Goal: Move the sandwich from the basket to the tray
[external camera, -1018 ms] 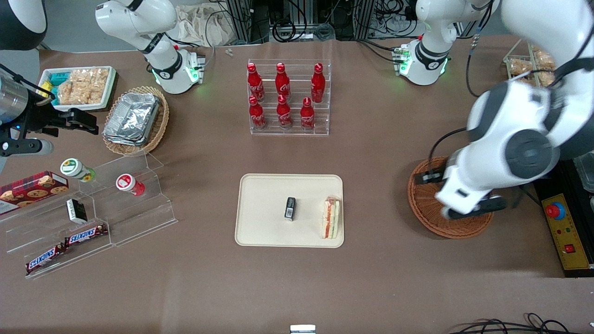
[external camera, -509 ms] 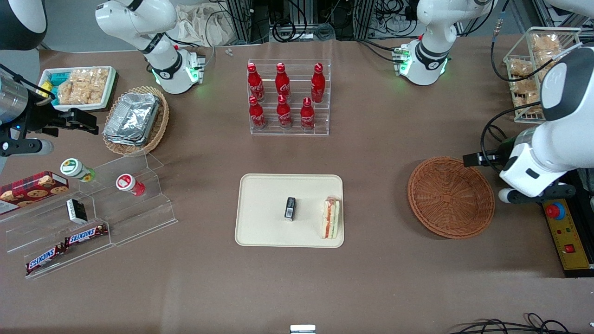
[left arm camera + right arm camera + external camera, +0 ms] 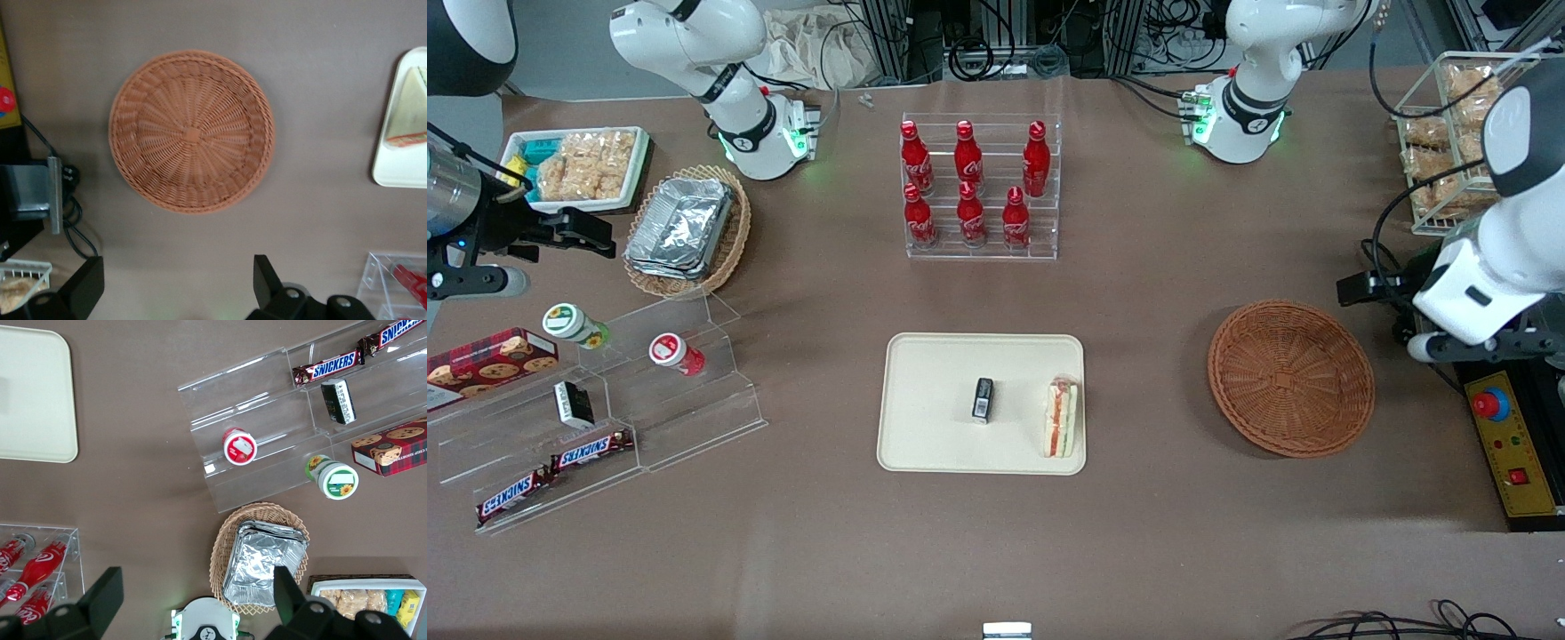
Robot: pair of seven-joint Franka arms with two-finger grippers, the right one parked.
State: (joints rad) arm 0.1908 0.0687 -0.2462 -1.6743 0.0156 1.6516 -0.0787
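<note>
Lying on tray, white sandwich (red, green layers), tool spread above basket

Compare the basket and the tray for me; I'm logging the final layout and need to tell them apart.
The basket is round, reddish-brown woven wicker; the tray is rectangular, smooth and cream. The basket is empty, while the tray holds the sandwich and a small black object. The open gripper is above the table beside the basket, away from the tray. Both lie flat on the table.
</note>
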